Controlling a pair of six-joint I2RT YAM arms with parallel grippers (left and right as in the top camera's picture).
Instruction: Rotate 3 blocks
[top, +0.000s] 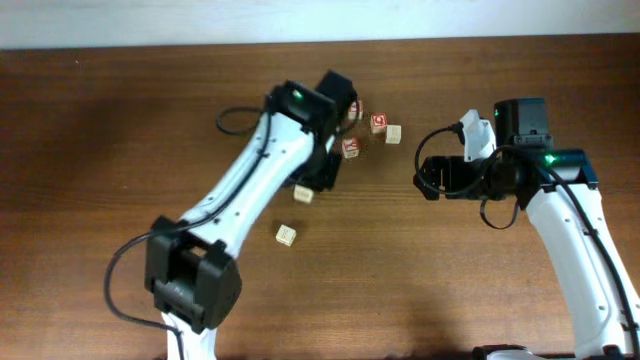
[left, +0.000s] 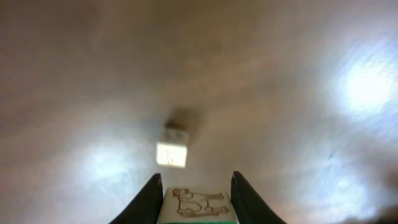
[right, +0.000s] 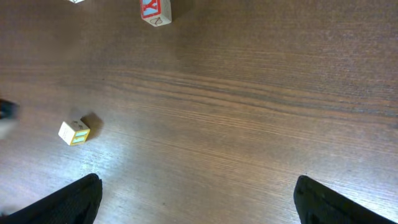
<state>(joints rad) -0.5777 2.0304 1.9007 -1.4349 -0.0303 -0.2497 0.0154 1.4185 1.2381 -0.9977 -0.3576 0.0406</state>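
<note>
Closest to the lens, a green-edged block (left: 198, 204) with a little animal drawn on its pale face sits pinched between the 2 fingers of the left tool (left: 196, 190), which is clamped on it. It is clear of the worktop (top: 120, 120). Just ahead of it lies a pale block (left: 171, 153). Seen from above, this is at the back middle of the worktop, close to a red-lettered block (top: 350, 148). The right tool (right: 202, 205) hangs off to the side with its fingers wide apart, holding nothing. To my eye the turn itself is the step in hand. It wants the block let go in mid-air from a fast-moving hand, to tumble onto the worktop. No container shows anywhere.
</note>
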